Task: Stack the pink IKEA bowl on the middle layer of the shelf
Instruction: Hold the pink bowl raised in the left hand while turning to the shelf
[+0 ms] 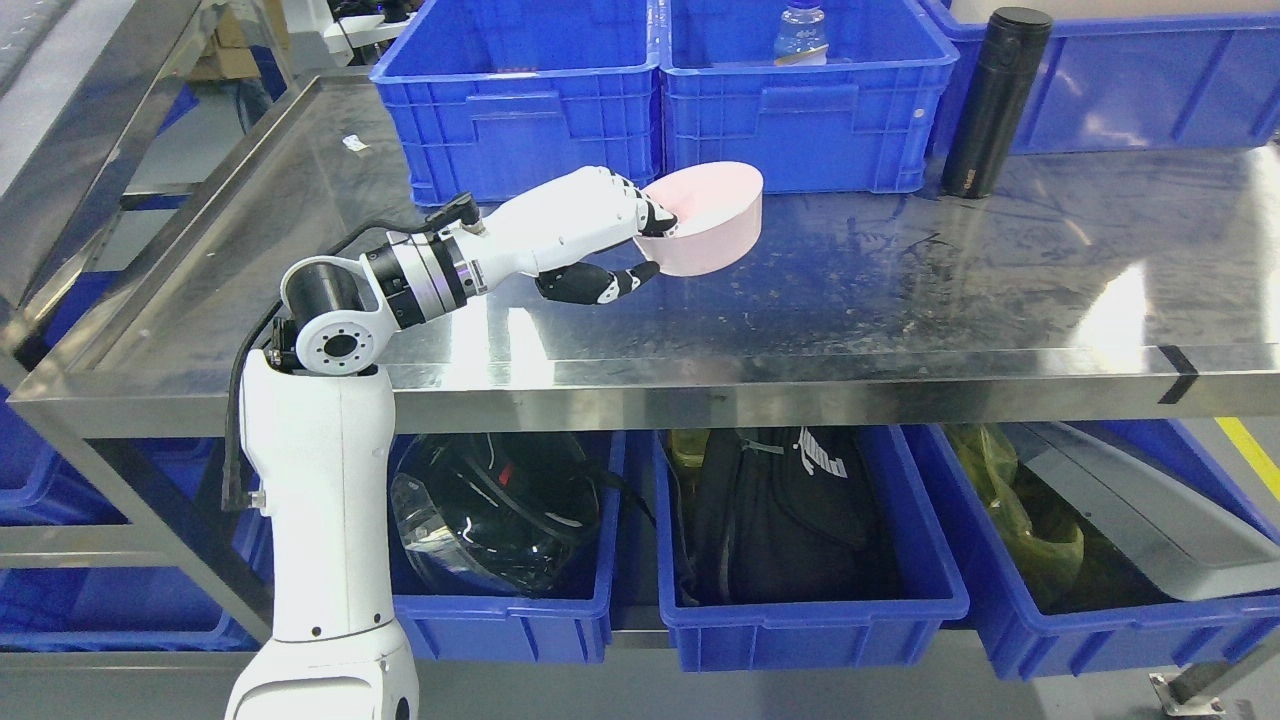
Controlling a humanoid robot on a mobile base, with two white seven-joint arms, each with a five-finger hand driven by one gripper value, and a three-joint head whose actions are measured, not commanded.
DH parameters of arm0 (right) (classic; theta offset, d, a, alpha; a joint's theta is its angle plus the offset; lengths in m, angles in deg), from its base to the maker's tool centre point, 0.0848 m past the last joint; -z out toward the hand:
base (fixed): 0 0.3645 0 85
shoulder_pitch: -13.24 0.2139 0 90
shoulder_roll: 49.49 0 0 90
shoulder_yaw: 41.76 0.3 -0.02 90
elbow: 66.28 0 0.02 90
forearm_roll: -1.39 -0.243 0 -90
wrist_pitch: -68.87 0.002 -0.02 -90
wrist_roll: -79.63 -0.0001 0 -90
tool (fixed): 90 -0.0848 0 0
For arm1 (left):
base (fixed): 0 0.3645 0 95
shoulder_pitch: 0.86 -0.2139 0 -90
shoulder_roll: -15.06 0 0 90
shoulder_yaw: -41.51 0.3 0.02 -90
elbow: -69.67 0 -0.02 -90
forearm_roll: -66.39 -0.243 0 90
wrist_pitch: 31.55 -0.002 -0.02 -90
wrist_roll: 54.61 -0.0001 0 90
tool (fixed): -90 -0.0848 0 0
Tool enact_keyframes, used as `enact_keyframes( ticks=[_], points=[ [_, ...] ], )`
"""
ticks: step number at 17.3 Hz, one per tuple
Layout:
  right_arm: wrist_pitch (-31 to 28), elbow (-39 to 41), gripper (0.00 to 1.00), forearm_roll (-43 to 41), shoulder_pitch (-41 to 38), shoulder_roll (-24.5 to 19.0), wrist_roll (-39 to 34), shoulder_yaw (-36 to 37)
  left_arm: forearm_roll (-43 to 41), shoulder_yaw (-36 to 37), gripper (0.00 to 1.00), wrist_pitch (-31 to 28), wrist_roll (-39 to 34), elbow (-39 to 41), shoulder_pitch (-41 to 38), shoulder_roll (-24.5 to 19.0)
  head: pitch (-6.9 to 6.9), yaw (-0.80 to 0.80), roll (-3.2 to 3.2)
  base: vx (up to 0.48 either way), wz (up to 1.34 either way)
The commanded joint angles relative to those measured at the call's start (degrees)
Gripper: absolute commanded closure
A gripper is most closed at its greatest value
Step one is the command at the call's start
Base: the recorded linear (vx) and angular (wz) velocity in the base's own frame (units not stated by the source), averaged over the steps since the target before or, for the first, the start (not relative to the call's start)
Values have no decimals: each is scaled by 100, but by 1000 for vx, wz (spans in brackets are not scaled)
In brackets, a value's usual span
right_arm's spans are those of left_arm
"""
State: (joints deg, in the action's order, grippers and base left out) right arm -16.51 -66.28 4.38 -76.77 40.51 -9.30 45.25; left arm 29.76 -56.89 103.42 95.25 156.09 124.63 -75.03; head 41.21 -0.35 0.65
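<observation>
Left hand (590, 235), fingers (655, 215) gripping pink bowl (715, 225)

Pale pink bowl (712, 222) there, held by a white hand (590, 235) with black fingertips (655, 215). Bright blue crates (520, 95) sit behind on the silvery steel shelf (800, 320), and a matt black flask (985, 100) stands alongside. Below, more blue bins (810, 620), one with a glossy black helmet (490, 515).

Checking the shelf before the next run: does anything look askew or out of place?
The pink bowl is tilted, gripped at its rim by the left hand, its base seemingly just above the steel shelf. The tall black flask stands upright. Nothing is spilled.
</observation>
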Motion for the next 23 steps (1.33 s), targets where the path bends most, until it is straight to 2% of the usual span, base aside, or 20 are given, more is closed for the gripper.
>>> enact_keyframes(
  ticks=[1, 6, 17, 23],
  points=[
    [4, 100, 0, 0, -26, 100, -2, 0, 16, -92, 100, 2, 0, 218, -69, -91, 0, 0, 0, -19, 279],
    [4, 100, 0, 0, -26, 100, -2, 0, 16, -92, 100, 2, 0, 226, -139, -91, 0, 0, 0, -15, 852],
    [4, 100, 0, 0, -18, 100, -2, 0, 16, -83, 100, 2, 0, 244, -139, -91, 3, 0, 0, 77, 1724],
    [4, 100, 0, 0, -18, 100, -2, 0, 16, -65, 99, 2, 0, 262, -139, -91, 4, 0, 0, 201, 610]
  ],
)
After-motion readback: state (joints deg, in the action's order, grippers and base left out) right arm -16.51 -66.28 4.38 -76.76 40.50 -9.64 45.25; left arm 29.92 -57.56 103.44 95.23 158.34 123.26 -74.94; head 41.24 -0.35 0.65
